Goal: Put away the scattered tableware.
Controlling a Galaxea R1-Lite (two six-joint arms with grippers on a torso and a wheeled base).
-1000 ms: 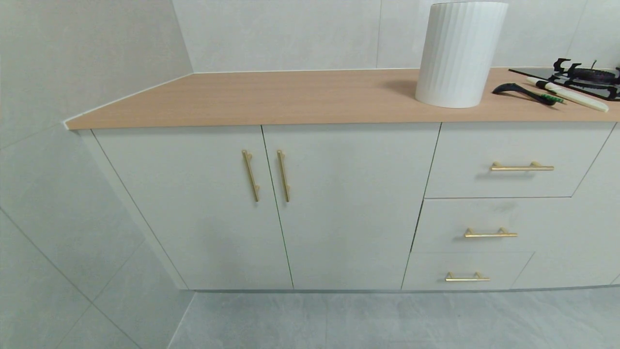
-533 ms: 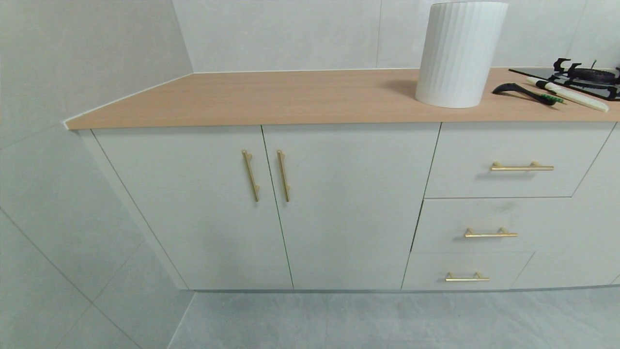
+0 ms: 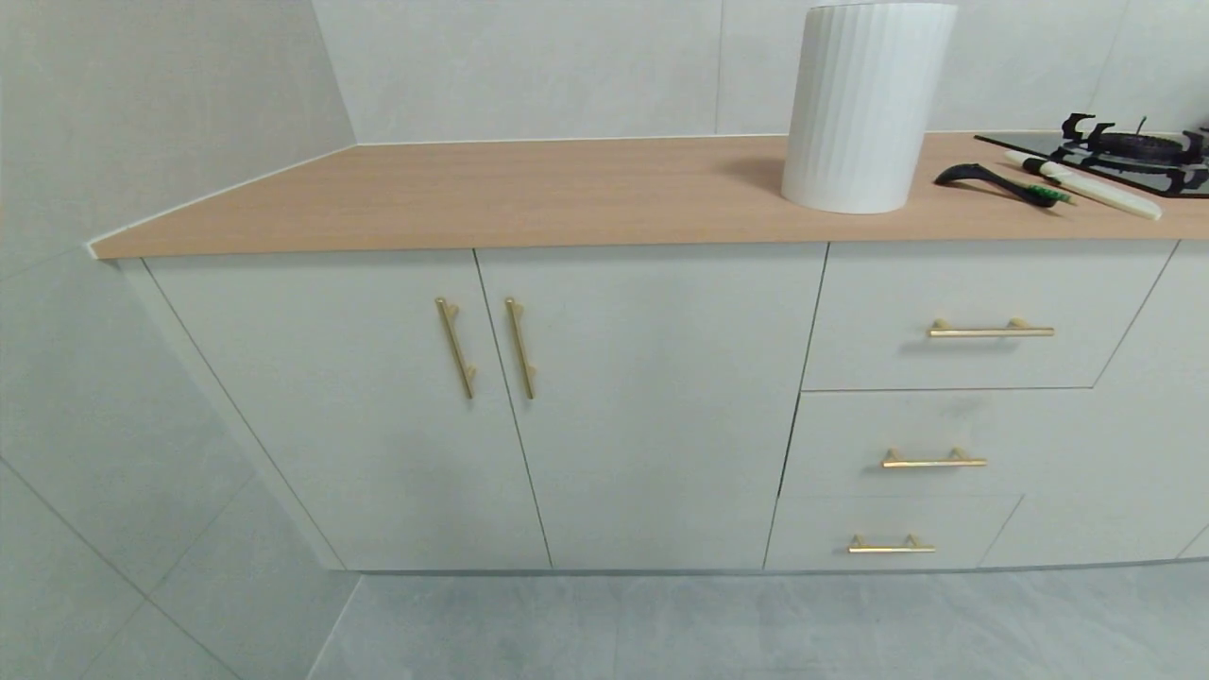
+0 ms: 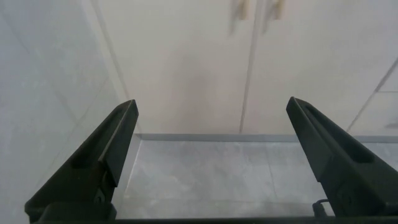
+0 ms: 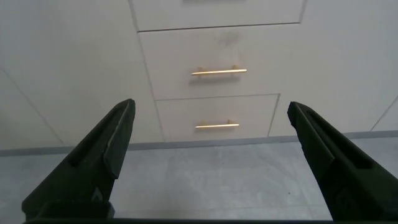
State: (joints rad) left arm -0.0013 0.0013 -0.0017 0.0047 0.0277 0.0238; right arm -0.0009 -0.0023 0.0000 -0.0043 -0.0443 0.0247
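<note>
Left tool (image 4: 210,106), right tool (image 5: 210,104) both spread wide, empty. Black utensil (image 3: 992,179), white utensil (image 3: 1086,182) on tabletop (image 3: 472,194) beside tall canister (image 3: 864,104); careless reach likely topples it.

We log the left gripper (image 4: 211,158) with its fingers (image 4: 109,155) spread wide apart, tips level. The right gripper (image 5: 211,158) matches, its two fingers equally wide. Both wrists seem pointed forward and nearly level, held low, though we judge that loosely.
</note>
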